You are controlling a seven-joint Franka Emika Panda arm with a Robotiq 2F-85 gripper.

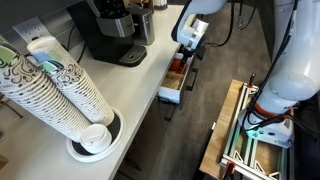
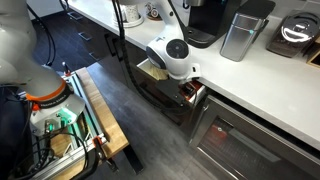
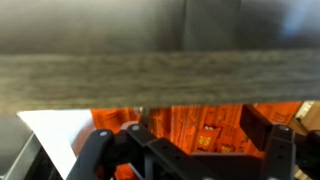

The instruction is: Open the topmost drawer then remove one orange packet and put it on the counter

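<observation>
The gripper is hanging just above the open drawer. Its fingers are standing wide apart in the wrist view and are clasping nothing. That spread is probably meant to let them drop on either side of a single slim sachet. Below and between them the orange packets are lying packed side by side, filling only one end of the drawer. None is lifted out or set apart, so the one to be taken is resting among the rest. Which packet the fingers are lining up on is too blurred to tell. The drawer is sticking out from under the counter, pulled far enough for its contents to be reached from above, so I judge the opening step done and the pick the step in hand. The arm is reaching in from the floor side and tipping the wrist downward, which is keeping it off the counter edge. On the counter the coffee machine and a leaning stack of cups are standing well apart from the drawer, leaving bare surface near it for setting the packet down.
</observation>
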